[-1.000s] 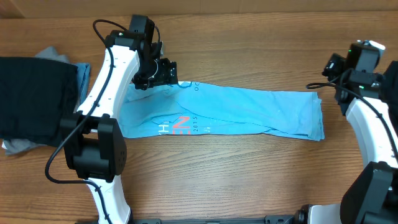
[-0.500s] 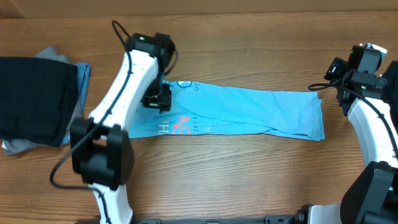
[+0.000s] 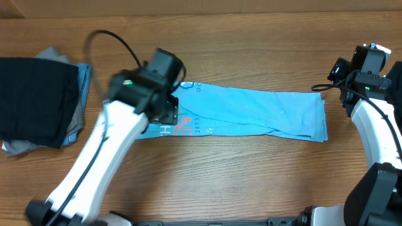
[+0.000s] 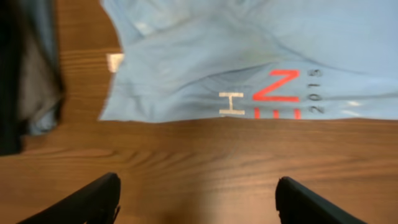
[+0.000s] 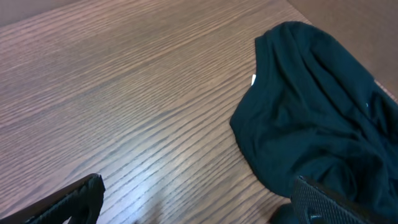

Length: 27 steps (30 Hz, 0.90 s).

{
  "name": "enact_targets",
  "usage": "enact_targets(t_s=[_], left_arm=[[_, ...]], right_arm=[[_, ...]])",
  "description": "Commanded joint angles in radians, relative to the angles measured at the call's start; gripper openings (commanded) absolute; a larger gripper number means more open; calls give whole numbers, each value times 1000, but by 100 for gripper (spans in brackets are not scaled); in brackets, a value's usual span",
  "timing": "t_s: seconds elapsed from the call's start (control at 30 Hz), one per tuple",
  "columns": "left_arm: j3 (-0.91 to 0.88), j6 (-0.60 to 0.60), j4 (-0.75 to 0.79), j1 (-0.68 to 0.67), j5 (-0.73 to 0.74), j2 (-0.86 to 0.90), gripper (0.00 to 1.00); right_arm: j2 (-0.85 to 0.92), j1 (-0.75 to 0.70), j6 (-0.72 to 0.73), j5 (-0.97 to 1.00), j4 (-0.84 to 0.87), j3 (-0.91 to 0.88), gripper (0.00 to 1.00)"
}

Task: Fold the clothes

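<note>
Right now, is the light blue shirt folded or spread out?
Partly folded: the light blue shirt lies as a long narrow band with overlapping layers, not a compact stack.

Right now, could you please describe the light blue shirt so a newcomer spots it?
On the wooden table, look at the middle. The light blue T-shirt lies there as a long strip; unlike the dark pile at left, it bears red-and-white lettering.

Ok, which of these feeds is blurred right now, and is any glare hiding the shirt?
Overhead: the left arm is smeared with blur, the light blue T-shirt and right arm sharp, no glare. Left wrist: slightly soft, the lettering readable. Right wrist: crisp grain on the table, black T-shirt well defined.
</note>
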Motion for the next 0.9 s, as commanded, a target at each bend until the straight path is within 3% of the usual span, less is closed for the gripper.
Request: enact_targets(t_s=[0.0,0.4,0.57,0.87], left_arm=[[-181,41,137,-10,-25,23,81],[-506,360,697,-12,42,42,68],[-552,457,769,-12,46,84,69],[-555,470,864,-12,18,209,72]], right_arm=[[-6,1,-6,3,6,6,100],[-6,1,-6,3,6,6,100],[-6,1,-6,3,6,6,100],[-6,1,-6,3,6,6,100]])
